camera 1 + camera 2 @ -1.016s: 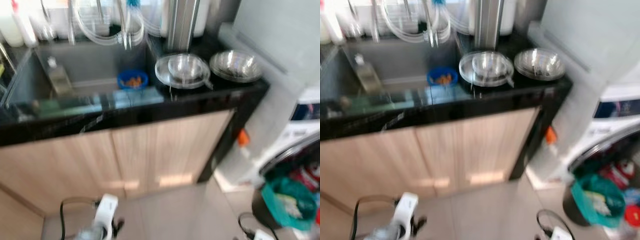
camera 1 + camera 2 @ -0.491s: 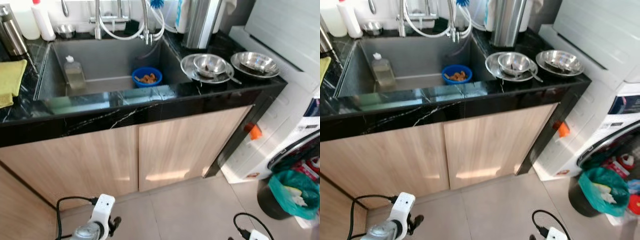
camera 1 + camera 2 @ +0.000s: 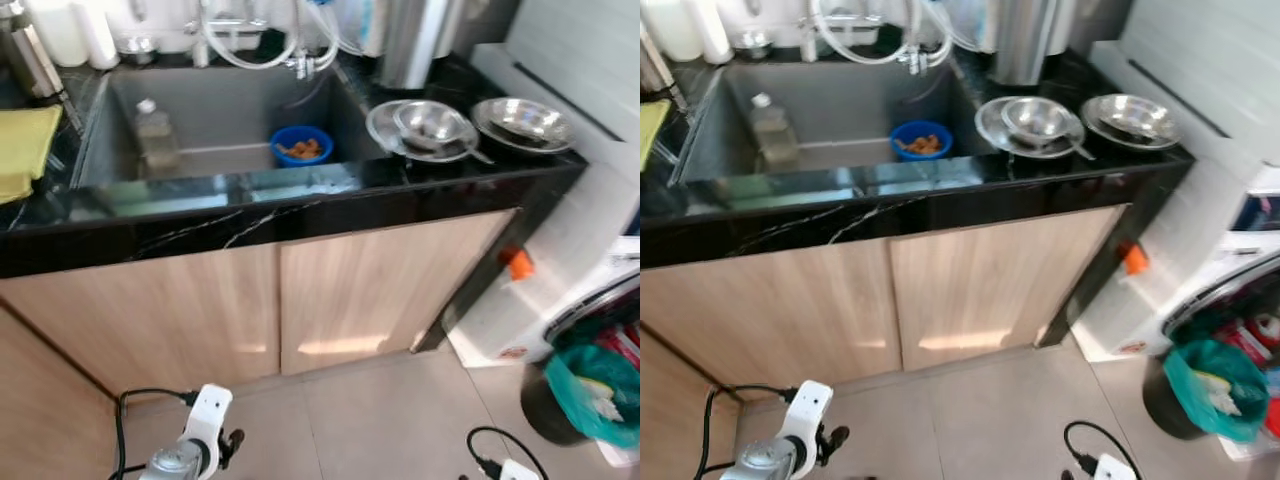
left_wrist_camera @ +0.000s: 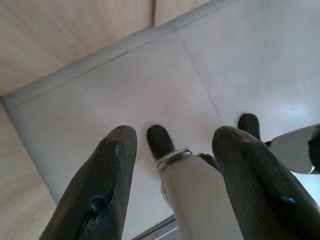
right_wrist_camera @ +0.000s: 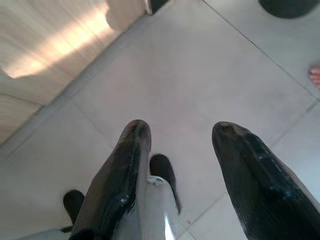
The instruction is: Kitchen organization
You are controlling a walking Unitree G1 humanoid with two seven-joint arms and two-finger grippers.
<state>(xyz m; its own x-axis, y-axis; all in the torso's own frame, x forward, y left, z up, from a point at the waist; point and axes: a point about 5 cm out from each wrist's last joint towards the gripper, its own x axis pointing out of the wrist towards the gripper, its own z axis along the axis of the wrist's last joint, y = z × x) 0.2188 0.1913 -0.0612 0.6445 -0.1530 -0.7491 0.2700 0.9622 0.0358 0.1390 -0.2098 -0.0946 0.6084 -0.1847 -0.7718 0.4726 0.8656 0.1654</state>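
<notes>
Black marble forms the worktop (image 3: 250, 215), set above pale wooden cupboard doors (image 3: 300, 300), with a grey sink (image 3: 215, 115) sunk into it. Inside the sink a blue bowl (image 3: 301, 146) holding orange scraps is seen at the right, and a bottle (image 3: 155, 140) stands upright at the left, its cap pointing up. On the worktop to the right a steel plate carrying a small steel bowl (image 3: 432, 120) is set beside a second steel dish (image 3: 525, 118). By appearance, nothing has been tidied yet; all the sorting is judged to remain. The left hand (image 4: 175, 170) and the right hand (image 5: 182, 160) are held low over the tiled floor, fingers spread and empty.
</notes>
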